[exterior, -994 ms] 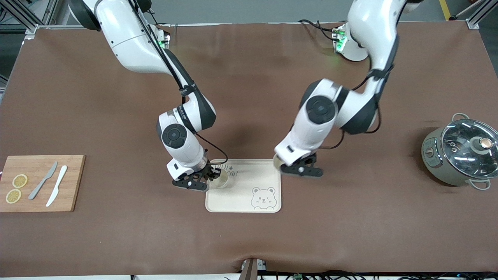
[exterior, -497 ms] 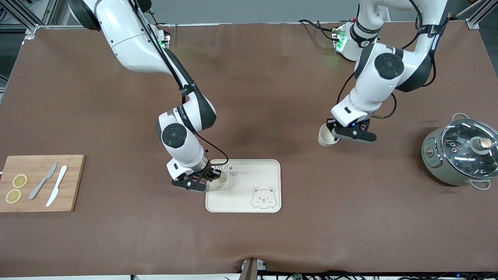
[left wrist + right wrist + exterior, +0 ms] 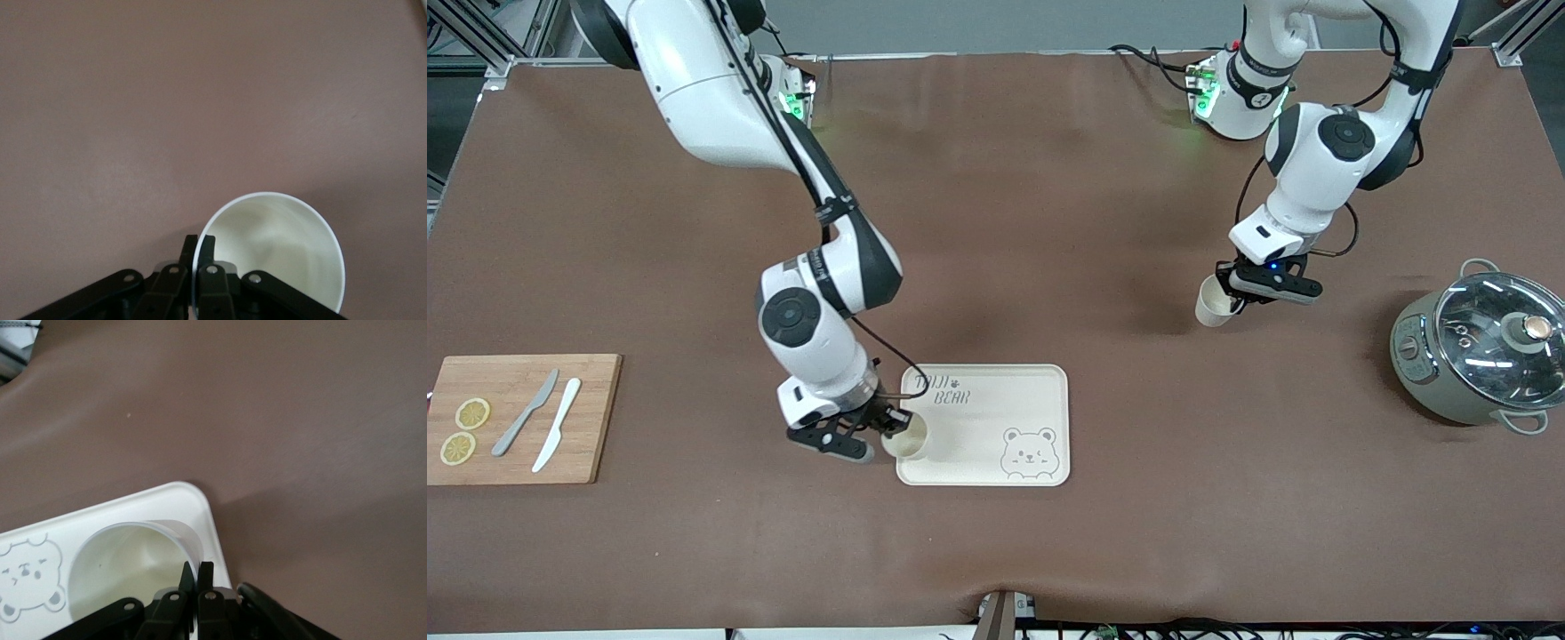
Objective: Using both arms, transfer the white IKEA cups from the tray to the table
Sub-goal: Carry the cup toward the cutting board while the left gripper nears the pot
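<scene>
My right gripper (image 3: 885,429) is shut on the rim of a white IKEA cup (image 3: 905,441). It holds the cup at the bear-print tray's (image 3: 996,409) corner nearest the front camera, toward the right arm's end. In the right wrist view the gripper (image 3: 197,577) pinches the cup's (image 3: 127,570) wall over the tray's rim (image 3: 203,510). My left gripper (image 3: 1236,296) is shut on the rim of the second white cup (image 3: 1213,303), tilted, over bare table between the tray and the pot. The left wrist view shows that gripper (image 3: 198,248) on the cup (image 3: 280,257).
A wooden cutting board (image 3: 591,418) with two lemon slices (image 3: 471,413), a grey knife (image 3: 525,413) and a white knife (image 3: 558,436) lies at the right arm's end. A grey pot with a glass lid (image 3: 1480,356) stands at the left arm's end.
My left gripper carried its cup from the tray's edge out over bare table toward the pot. My right gripper moved its cup along the tray's edge toward the front camera.
</scene>
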